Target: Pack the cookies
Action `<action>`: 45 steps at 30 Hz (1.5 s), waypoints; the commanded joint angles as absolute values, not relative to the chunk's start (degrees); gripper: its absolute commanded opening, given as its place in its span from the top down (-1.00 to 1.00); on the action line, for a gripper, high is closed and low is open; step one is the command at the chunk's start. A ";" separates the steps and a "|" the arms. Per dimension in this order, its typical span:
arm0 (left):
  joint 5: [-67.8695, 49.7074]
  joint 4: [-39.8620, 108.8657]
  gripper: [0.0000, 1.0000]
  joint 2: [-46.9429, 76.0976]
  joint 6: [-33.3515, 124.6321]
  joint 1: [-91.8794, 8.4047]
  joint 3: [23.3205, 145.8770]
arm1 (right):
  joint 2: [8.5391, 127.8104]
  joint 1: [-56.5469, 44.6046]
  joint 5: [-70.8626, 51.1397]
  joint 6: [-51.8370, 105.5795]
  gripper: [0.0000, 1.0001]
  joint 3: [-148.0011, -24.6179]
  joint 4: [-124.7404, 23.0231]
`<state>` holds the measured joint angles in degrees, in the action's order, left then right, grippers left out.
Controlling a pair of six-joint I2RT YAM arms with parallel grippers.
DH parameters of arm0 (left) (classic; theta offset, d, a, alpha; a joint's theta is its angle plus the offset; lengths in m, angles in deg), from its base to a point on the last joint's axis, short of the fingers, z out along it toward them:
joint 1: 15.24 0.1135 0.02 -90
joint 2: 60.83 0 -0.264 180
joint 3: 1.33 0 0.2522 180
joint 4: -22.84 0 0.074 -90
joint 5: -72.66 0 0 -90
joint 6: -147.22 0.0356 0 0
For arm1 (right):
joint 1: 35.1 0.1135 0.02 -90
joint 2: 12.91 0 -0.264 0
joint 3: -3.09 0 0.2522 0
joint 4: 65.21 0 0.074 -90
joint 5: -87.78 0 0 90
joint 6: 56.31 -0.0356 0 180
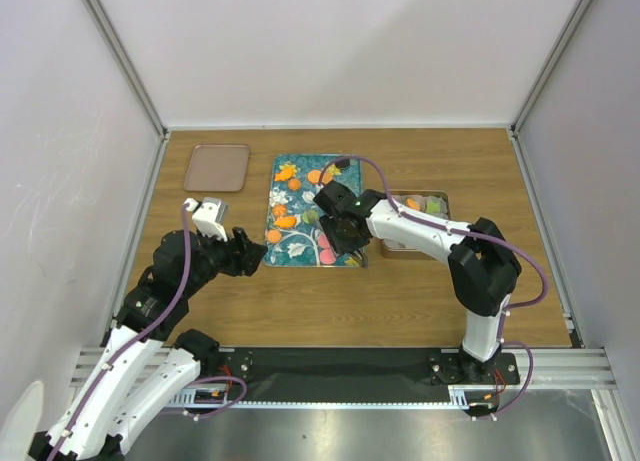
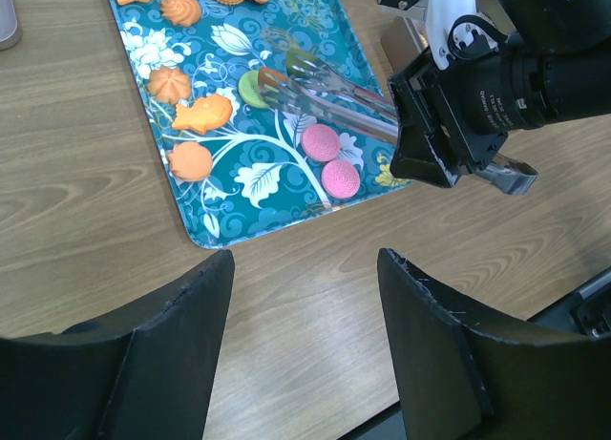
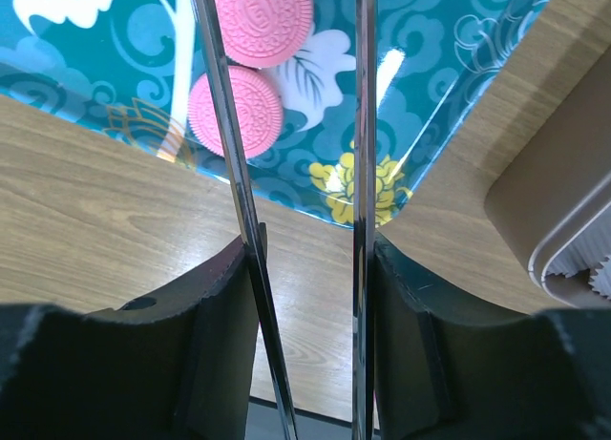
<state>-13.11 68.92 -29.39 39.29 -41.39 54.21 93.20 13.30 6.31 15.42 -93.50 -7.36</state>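
The cookies lie on a teal floral tray (image 1: 300, 246): two pink ones (image 2: 318, 141) (image 3: 234, 111), a green one (image 2: 250, 89) and orange ones such as a fish shape (image 2: 202, 114). My right gripper (image 1: 345, 226) (image 3: 310, 259) is shut on metal tongs (image 2: 339, 98), its pads pressing both blades (image 3: 224, 125). The tongs stretch across the tray, and their spread tips hover by the green cookie. I cannot tell whether they touch it. My left gripper (image 1: 255, 256) (image 2: 305, 268) is open and holds nothing, high over bare wood near the tray's front left corner.
A rectangular box (image 1: 392, 246) right of the tray holds a few cookies (image 1: 432, 207); its rounded corner (image 3: 563, 201) shows in the right wrist view. A brown flat lid (image 1: 217, 167) lies at the back left. White walls close in the table's sides and back.
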 commanded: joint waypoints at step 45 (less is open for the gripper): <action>-12.95 67.46 -0.36 -30.51 39.73 -41.87 54.44 | 81.58 12.10 8.07 13.21 0.26 -92.06 -5.31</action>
<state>-13.11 68.92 -29.89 39.29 -41.39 54.21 83.54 12.12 8.04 14.11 -93.59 -4.98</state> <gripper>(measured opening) 0.678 0.362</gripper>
